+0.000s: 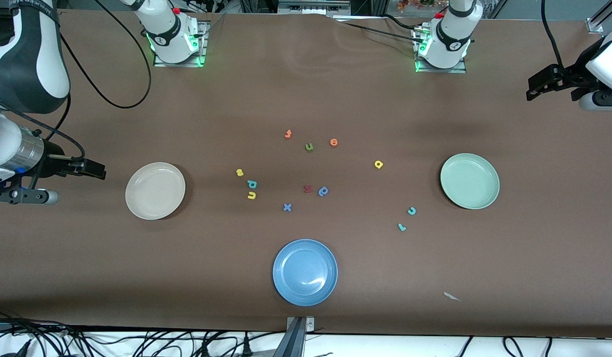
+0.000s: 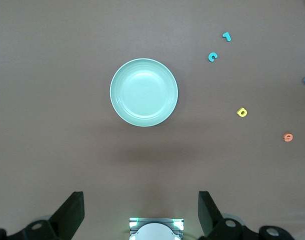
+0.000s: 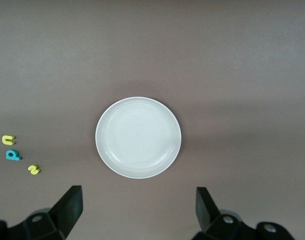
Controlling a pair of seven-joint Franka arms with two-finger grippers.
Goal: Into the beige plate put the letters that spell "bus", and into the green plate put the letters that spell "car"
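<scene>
The left claw [image 2: 140, 215] hangs high with its jaws spread wide and empty, up over the left arm's end of the table [image 1: 335, 89] near the green plate [image 1: 470, 181]; the right claw [image 3: 137, 215] is likewise wide open and holds nothing, up over the right arm's end near the beige plate [image 1: 155, 191]; both plates are bare, so I judge the task not yet begun, with neither arm committed to a letter. The "bus" set lies in a tight cluster beside the beige plate toward the table's middle: the yellow "s" [image 1: 240, 172], the teal "b" [image 1: 251, 184] and the yellow "u" [image 1: 251, 195], each just apart from the next; the "car" set is looser near the green plate: the yellow "a" [image 1: 378, 164] farther from the front camera, the teal "c" [image 1: 412, 210] and teal "r" [image 1: 402, 227] nearer to it. The next move probably calls for one claw to come down over a single letter, narrow its span to the small foam piece and avoid nudging its neighbours, which matters most in the crowded "bus" group. Only the front view shows all the decoys: the green "u" [image 1: 309, 147], the orange letters [image 1: 288, 134], a dark blue letter [image 1: 323, 191], a red letter [image 1: 308, 189], a blue "x" [image 1: 287, 207] and the blue plate [image 1: 305, 272]; each wrist view looks straight down on its own plate and nearby letters, which the front view shows only from a distance.
</scene>
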